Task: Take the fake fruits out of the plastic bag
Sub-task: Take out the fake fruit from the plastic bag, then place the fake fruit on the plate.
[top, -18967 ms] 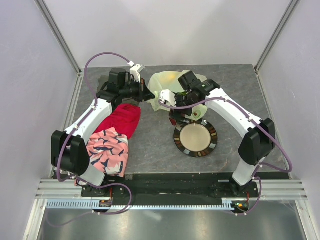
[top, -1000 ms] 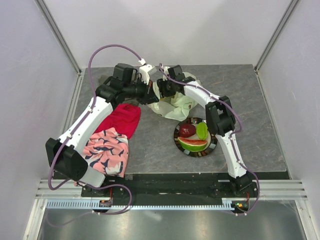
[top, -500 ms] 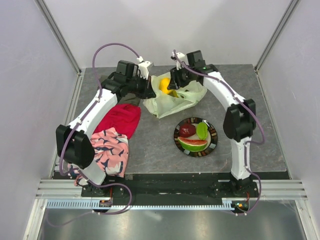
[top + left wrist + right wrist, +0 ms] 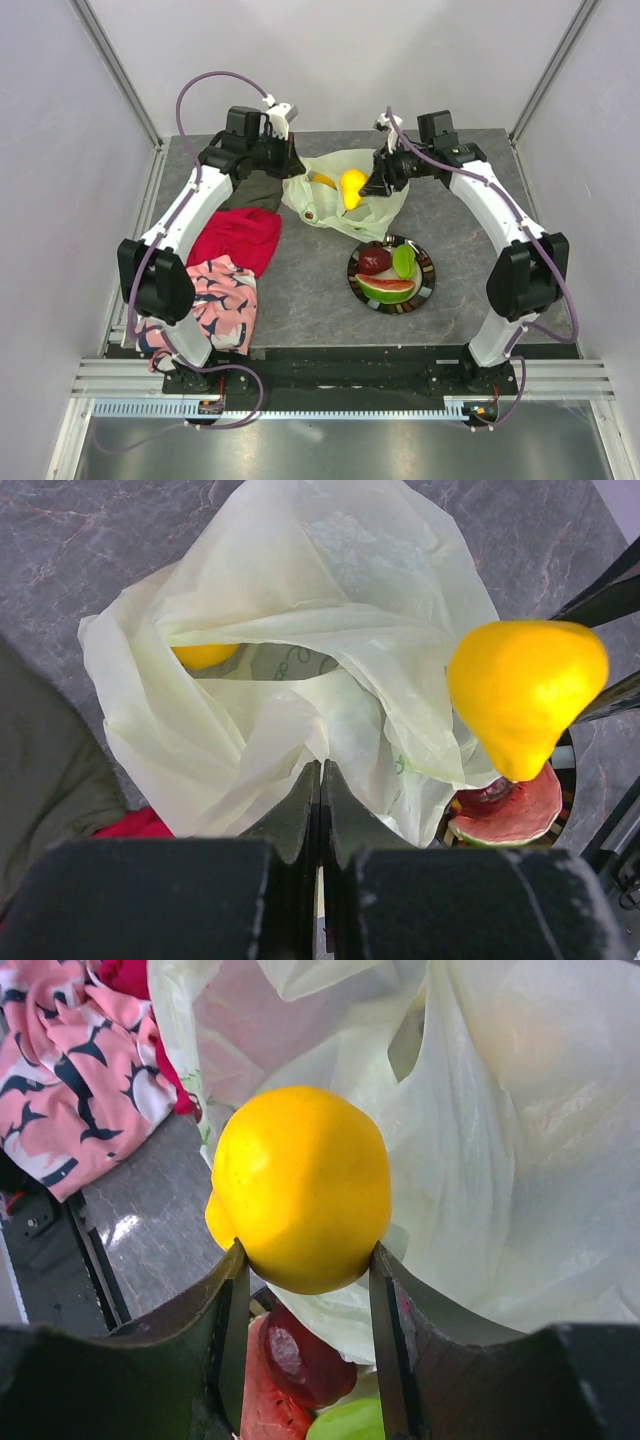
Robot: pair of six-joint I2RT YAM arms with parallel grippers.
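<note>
right gripper (image 4: 305, 1257) has its fingers clamped on the yellow pear (image 4: 300, 1185), held in the air over the plastic bag (image 4: 330, 590) at the far middle of the table, and the left gripper (image 4: 320, 777) has its fingers pressed together on the bag's rim. this looks like the carry-out step, and the next move calls for swinging the pear across to the plate (image 4: 427, 272). room there is tight with the dark red apple (image 4: 374, 261), watermelon slice (image 4: 385, 290) and green piece (image 4: 403, 261) on it, a yellow lemon (image 4: 205, 656) waits inside the bag, and the red cloth (image 4: 240, 238) lies well to the left.
</note>
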